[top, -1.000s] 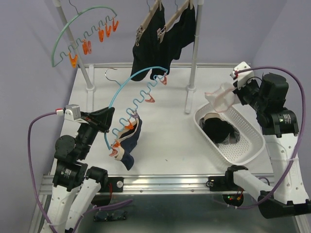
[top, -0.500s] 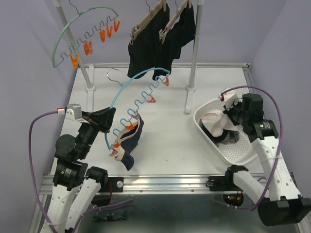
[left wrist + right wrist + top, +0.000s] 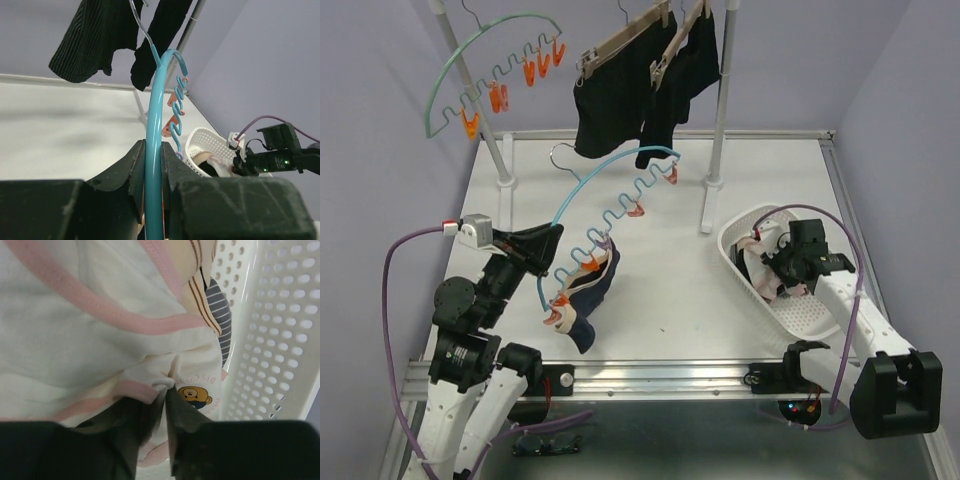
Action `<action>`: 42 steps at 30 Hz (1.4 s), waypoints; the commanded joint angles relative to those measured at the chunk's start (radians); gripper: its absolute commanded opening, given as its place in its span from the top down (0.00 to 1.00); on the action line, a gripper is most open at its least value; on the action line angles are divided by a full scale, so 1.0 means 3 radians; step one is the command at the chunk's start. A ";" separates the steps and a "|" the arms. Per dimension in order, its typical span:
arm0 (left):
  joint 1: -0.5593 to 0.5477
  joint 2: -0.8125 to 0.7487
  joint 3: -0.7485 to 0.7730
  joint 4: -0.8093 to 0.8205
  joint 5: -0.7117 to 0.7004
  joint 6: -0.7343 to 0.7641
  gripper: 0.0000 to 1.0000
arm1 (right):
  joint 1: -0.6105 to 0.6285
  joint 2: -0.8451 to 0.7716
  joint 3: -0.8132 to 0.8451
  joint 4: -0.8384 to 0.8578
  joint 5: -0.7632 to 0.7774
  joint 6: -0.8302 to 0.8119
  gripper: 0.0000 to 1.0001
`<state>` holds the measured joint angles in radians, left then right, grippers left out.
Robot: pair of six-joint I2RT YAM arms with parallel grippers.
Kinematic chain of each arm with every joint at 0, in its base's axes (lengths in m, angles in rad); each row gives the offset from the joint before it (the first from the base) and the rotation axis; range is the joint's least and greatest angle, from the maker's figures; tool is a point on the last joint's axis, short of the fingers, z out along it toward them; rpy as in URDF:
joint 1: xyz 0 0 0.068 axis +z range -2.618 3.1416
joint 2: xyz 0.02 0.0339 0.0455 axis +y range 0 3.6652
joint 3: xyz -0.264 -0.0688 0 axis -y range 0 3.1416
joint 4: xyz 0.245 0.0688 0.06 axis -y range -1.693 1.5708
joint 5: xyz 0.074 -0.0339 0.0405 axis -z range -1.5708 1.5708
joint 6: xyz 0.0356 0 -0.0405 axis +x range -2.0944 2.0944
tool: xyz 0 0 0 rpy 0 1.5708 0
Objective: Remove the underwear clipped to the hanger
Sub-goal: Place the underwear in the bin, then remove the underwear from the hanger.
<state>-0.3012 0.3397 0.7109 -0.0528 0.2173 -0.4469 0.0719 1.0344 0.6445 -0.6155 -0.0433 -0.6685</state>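
You see white table (image 3: 670, 290). White basket (image 3: 812, 316) sits on right side, near front edge. Left rack pole (image 3: 490, 140) stands at back left. Right rack pole (image 3: 717, 130) stands near basket.

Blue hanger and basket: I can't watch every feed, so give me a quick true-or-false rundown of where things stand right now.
1. The left gripper clamps the blue hanger. True.
2. The blue hanger carries nothing. False: navy underwear hangs clipped near its lower end.
3. The right gripper is down in the white basket. True.
4. The pale pink-trimmed underwear is clipped to the blue hanger. False: it is in the basket, being let go by the right gripper's fingers.
5. The green hanger holds underwear. False: only orange clips hang on it.
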 commanded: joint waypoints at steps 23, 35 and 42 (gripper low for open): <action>-0.0014 0.0575 0.0274 0.1178 0.0815 -0.0555 1.00 | -0.0010 0.0121 0.1880 -0.1077 -0.2502 -0.0093 0.00; -0.0126 0.0912 0.0371 0.1372 0.0601 -0.0811 1.00 | 0.0879 0.0381 0.2371 -0.0924 -0.2888 0.0494 0.00; -0.0581 0.1163 0.0514 0.1439 0.0125 -0.0832 1.00 | 0.1298 0.0668 0.2719 -0.0904 -0.2459 0.0566 0.00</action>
<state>-0.4053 0.6685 0.7773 0.2394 0.3466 -0.6716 0.3943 1.2018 1.3735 -0.9184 -0.8604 -0.5407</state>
